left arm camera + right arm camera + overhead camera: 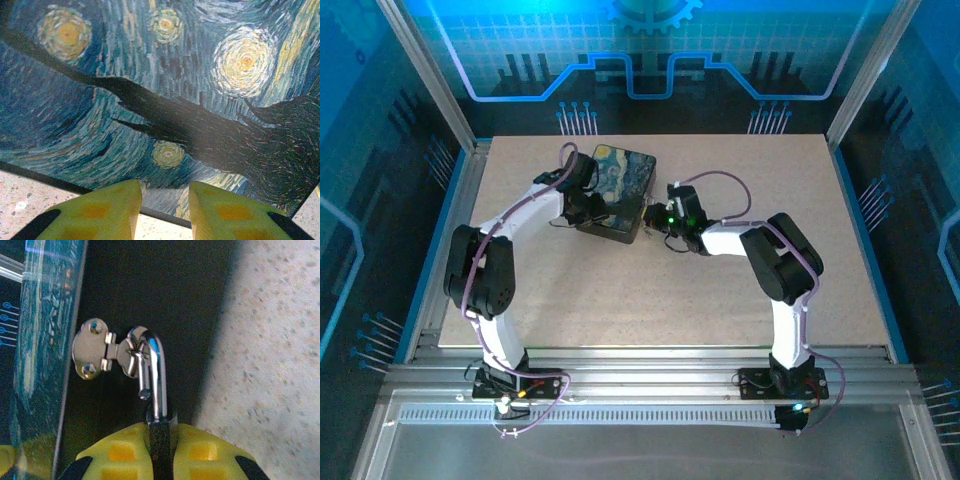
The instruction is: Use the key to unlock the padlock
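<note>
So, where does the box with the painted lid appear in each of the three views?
Top external: the box sits near the centre, toward the far edge.
Left wrist: its painted lid spreads across the upper part.
Right wrist: its dark side wall runs down the middle, lid edge at left.
Shared landmark: the speckled tabletop.

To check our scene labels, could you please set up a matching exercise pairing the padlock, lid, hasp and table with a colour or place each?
Things:
1. padlock
2. lid
3. hasp
4. table

Descriptions:
A. speckled beige
B. silvery, fixed to the dark side of the box
C. swirling blue and yellow
D. held in the right end effector

Pairs: 1-D; 2-C; 3-B; 4-A
</note>
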Available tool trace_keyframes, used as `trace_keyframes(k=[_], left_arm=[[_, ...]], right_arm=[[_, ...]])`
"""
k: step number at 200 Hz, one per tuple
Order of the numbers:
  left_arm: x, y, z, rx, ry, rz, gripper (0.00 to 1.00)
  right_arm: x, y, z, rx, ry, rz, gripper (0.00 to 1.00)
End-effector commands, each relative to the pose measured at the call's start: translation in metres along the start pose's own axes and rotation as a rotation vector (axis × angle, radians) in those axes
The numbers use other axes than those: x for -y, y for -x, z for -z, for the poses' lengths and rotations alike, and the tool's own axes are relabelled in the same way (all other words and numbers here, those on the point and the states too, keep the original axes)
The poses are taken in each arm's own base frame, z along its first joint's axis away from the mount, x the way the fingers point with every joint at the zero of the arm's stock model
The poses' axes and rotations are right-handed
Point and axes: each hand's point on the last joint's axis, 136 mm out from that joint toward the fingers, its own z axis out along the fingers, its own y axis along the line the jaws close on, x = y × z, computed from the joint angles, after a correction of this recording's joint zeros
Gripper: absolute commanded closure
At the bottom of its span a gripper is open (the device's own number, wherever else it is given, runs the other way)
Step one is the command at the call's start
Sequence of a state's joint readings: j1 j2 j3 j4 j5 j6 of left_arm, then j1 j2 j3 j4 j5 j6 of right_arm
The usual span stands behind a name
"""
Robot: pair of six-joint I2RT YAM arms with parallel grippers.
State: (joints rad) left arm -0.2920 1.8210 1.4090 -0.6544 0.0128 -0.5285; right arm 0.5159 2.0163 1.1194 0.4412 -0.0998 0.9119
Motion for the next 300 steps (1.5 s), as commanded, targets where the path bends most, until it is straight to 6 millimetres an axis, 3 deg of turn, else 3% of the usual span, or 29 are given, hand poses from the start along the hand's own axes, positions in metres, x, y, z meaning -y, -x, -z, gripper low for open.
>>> trace_keyframes(k=[1, 23, 58, 93, 135, 167, 225, 249, 279, 300], left_arm=[[-0.028, -0.035, -0.012, -0.145, 0.135, -0.026, 0.67], [-0.03, -0.029, -0.006, -0.13, 0.143, -0.022, 0.67], [-0.031, -0.021, -0.003, -0.114, 0.137, -0.007, 0.67], [-0.024, -0.017, 0.003, -0.106, 0.109, 0.003, 0.67], [0.0, 0.002, 0.032, -0.043, 0.031, 0.005, 0.66], [0.014, 0.022, 0.047, 0.017, -0.001, -0.014, 0.66], [0.019, 0.054, 0.028, 0.061, 0.013, -0.037, 0.64], [0.015, 0.069, 0.024, 0.081, 0.023, -0.048, 0.62], [0.012, 0.078, 0.022, 0.045, 0.032, -0.131, 0.57], [0.01, 0.075, 0.019, 0.004, 0.055, -0.186, 0.54]], right_arm=[[0.001, 0.026, -0.006, 0.002, 0.053, -0.008, 0.85], [0.013, 0.024, -0.007, -0.067, 0.077, -0.044, 0.79], [0.027, 0.007, 0.004, -0.127, 0.013, 0.03, 0.78], [0.04, -0.005, 0.014, -0.173, -0.054, 0.103, 0.69], [0.038, 0.003, 0.025, -0.159, -0.081, 0.195, 0.65], [0.025, 0.009, 0.022, -0.153, -0.028, 0.25, 0.61], [0.024, 0.006, -0.005, -0.179, 0.069, 0.308, 0.53], [0.013, 0.008, -0.009, -0.184, 0.141, 0.419, 0.46], [0.006, 0.012, 0.014, -0.248, 0.253, 0.522, 0.41], [0.009, 0.019, 0.031, -0.286, 0.175, 0.659, 0.4]])
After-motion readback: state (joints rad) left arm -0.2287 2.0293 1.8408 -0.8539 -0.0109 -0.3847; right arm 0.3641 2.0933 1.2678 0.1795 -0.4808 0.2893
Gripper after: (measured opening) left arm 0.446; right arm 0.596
